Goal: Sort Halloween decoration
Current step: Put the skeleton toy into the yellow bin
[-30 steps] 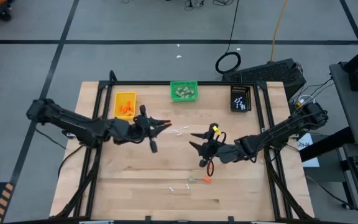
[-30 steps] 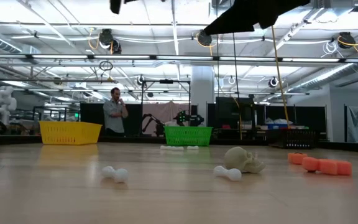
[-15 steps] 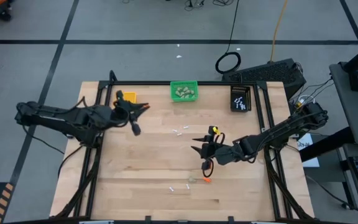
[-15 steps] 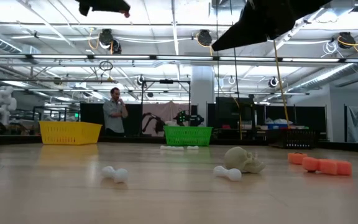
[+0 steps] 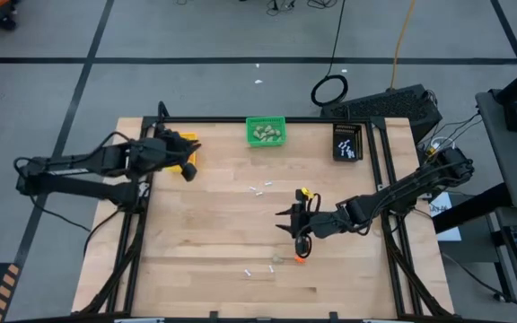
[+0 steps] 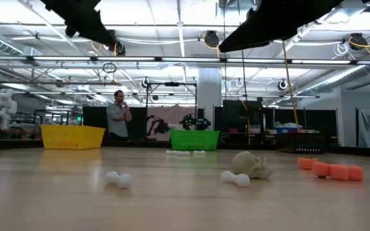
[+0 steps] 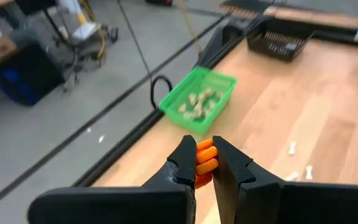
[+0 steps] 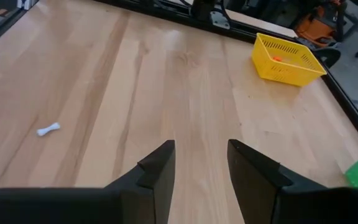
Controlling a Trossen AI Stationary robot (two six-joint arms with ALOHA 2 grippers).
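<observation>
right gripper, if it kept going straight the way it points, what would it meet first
Probably bare tabletop: the open right gripper holds nothing and points across empty wood. The yellow bin and white bone lie off to either side.

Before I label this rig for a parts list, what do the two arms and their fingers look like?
Both arms are dark, nearly black, jointed links. The left gripper has two dark, angular, tapering fingers. The right gripper has matching dark wedge-shaped fingers; in the high view it carries a yellow marking and a dark cable loop.

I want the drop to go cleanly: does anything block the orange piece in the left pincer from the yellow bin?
Nothing visible does. The left pincer holds the orange piece at the yellow bin.
</observation>
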